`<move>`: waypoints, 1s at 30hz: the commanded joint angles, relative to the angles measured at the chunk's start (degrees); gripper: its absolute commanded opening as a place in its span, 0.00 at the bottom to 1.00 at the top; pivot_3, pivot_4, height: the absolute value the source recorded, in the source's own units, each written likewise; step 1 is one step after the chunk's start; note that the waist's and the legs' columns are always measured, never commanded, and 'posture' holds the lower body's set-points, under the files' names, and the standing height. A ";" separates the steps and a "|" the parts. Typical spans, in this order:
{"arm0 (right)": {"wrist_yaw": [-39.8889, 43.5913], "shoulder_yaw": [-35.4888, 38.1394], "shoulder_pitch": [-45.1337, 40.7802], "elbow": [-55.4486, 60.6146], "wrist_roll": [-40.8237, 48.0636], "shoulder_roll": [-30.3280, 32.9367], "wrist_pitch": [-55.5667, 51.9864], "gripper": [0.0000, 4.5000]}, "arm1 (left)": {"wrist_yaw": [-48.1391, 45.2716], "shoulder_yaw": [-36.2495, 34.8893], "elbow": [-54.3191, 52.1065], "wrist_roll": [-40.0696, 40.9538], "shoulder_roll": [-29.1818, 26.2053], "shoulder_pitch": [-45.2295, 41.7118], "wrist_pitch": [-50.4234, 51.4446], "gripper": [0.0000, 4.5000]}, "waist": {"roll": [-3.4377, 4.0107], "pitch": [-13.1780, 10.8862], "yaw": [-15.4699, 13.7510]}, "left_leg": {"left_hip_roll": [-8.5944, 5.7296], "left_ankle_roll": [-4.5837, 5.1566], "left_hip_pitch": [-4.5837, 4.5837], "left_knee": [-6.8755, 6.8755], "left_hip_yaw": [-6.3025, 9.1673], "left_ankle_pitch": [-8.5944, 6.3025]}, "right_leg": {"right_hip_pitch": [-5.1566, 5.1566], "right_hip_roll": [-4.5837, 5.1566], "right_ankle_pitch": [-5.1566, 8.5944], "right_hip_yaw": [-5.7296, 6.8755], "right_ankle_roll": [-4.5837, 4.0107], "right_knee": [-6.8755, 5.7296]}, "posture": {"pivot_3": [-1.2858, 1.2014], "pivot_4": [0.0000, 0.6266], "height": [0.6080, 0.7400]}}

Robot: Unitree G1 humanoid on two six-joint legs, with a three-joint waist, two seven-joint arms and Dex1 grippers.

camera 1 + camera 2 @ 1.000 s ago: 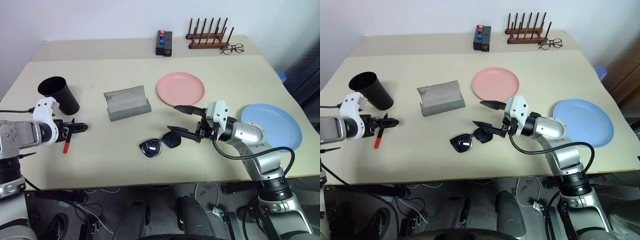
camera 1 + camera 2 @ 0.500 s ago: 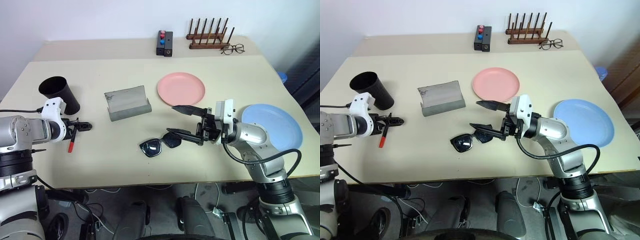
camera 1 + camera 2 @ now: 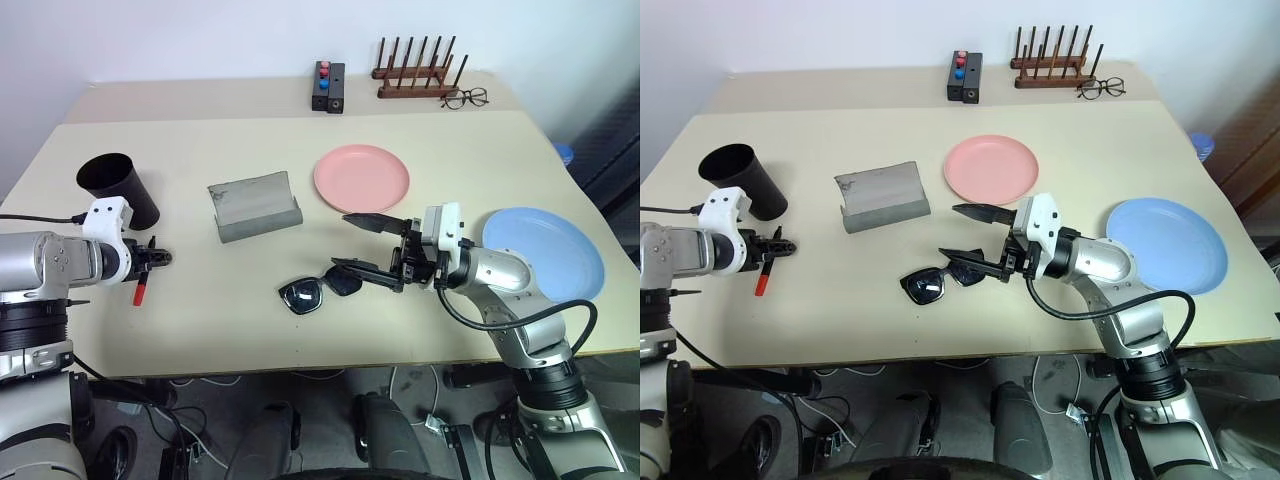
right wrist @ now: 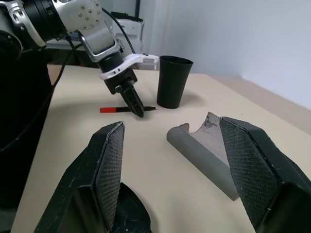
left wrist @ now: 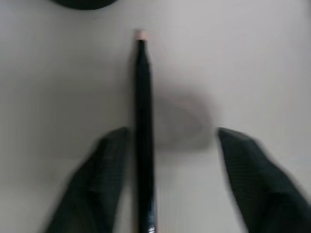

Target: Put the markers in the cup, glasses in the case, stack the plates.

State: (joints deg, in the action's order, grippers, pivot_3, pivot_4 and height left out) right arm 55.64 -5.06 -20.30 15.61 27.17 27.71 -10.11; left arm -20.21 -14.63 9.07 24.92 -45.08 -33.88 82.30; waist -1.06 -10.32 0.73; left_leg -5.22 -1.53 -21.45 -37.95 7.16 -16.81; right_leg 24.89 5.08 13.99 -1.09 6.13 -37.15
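Beside cup [image 3: 118,186], marker [image 3: 141,279] flat, red end nearward

We see a cream table [image 3: 200,330] carrying a black cup [image 3: 118,187], a grey case [image 3: 255,206], a pink plate [image 3: 361,177], a light blue plate [image 3: 545,252] and black sunglasses [image 3: 320,288] with dark lenses. Beside the cup lies a black marker [image 3: 142,279] with a red end.
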 commanded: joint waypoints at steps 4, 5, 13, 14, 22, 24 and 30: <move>-0.58 0.65 -0.30 0.80 -0.33 -0.29 0.95 0.70 | -0.92 0.57 -0.76 -1.20 -1.04 0.75 -0.31 0.01 | 0.00 0.00 -0.08 | -0.01 0.00 0.01 0.00 0.00 0.00 | -0.02 0.01 0.00 0.00 0.00 0.00 | 0.52 0.24 1.00; -0.63 0.66 -0.29 0.73 -0.40 -0.28 0.95 0.70 | -1.10 0.49 -1.09 -1.10 -1.10 0.93 0.08 0.01 | 0.00 0.00 -0.06 | -0.01 0.00 0.00 0.00 0.00 0.00 | -0.02 0.01 0.00 0.00 0.00 0.01 | 0.52 0.24 1.00; -0.59 0.61 -1.08 -0.89 -1.25 -0.79 1.65 0.70 | -9.23 1.89 -10.77 5.04 -2.94 2.10 1.35 0.01 | -0.01 0.00 -0.03 | 0.00 0.00 -0.02 0.00 0.00 0.00 | 0.00 0.01 0.00 0.00 0.00 0.01 | 0.52 0.24 1.00; -0.65 0.60 -1.34 -1.08 -1.26 -0.92 1.69 0.70 | -10.96 2.29 -12.63 6.07 -3.13 2.30 0.14 0.01 | -0.02 -0.01 -0.09 | -0.01 0.01 -0.02 0.00 0.00 -0.01 | -0.01 0.02 0.00 0.00 0.00 0.01 | 0.52 0.24 1.00; -1.09 0.23 -2.40 -2.76 -2.94 -1.98 3.55 0.70 | -17.42 -1.51 -13.46 6.81 3.54 0.67 -25.36 0.01 | 0.00 -0.02 -0.06 | 0.02 -0.04 -0.03 0.01 0.00 0.02 | 0.00 0.06 -0.01 0.01 -0.02 0.06 | 0.52 0.24 1.00; -1.37 0.49 -2.30 -2.61 -2.95 -2.24 3.45 0.70 | -15.89 -4.24 -9.72 6.55 5.87 -2.65 -31.51 0.01 | -0.04 -0.01 -0.10 | 0.01 -0.05 -0.03 -0.01 -0.02 0.03 | 0.00 0.10 -0.02 0.01 -0.03 0.07 | 0.52 0.24 1.00; -1.86 0.73 -2.21 -2.54 -3.21 -2.19 3.36 0.70 | -14.08 -7.02 0.86 0.81 6.11 -9.98 -54.10 0.01 | -0.04 -0.03 0.12 | 0.02 -0.06 -0.02 0.01 -0.10 0.03 | 0.02 0.05 -0.03 0.02 -0.04 0.10 | 0.52 0.24 1.00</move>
State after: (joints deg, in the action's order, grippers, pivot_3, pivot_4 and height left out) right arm 54.17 -5.19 -21.76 11.90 23.61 25.72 -7.49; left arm -34.75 -19.51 8.26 27.35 -38.19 -42.88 33.96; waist -1.10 -10.34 0.85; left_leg -5.20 -1.58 -21.47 -37.93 7.02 -16.78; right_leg 24.91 5.13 13.96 -1.08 6.09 -37.05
